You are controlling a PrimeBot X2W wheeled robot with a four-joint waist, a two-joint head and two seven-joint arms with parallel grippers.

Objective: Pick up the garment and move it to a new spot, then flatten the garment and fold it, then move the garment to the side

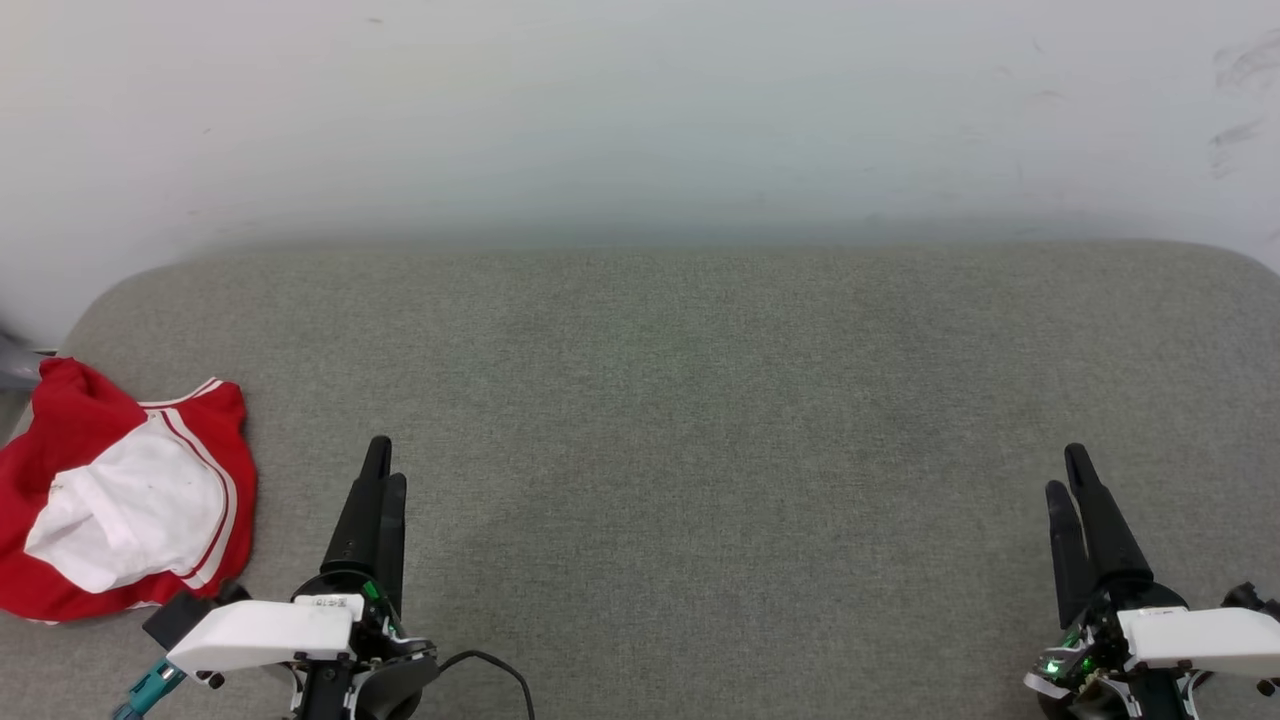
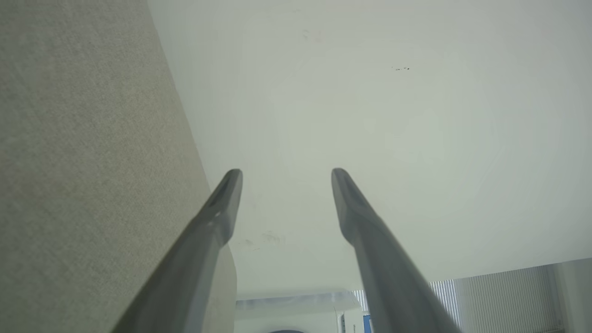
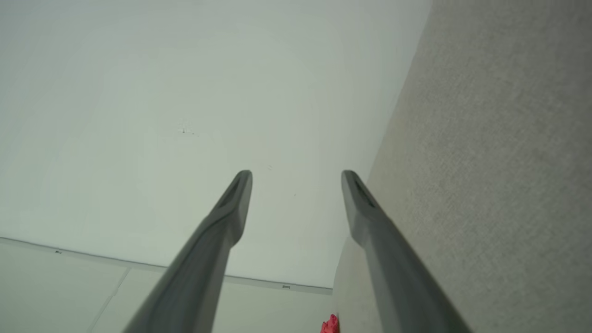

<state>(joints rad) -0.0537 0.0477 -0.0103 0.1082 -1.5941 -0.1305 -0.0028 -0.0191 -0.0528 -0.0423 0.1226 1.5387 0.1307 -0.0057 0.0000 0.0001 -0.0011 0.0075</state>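
Note:
The garment (image 1: 120,495) lies crumpled at the far left edge of the grey fabric surface (image 1: 700,400), red with a white sleeve and striped trim facing up. A small red bit of the garment (image 3: 329,325) peeks in at the bottom of the right wrist view. My left gripper (image 1: 388,462) hovers to the right of the garment, apart from it. Seen from its own wrist, the left gripper (image 2: 286,172) is open and holds nothing. My right gripper (image 1: 1065,470) sits far off at the lower right. The right gripper (image 3: 297,173) is open and holds nothing too.
A white wall (image 1: 640,120) rises behind the grey surface, whose back corners are rounded. A black cable (image 1: 495,665) loops beside the left wrist. A grey object (image 1: 18,365) shows at the left edge behind the garment.

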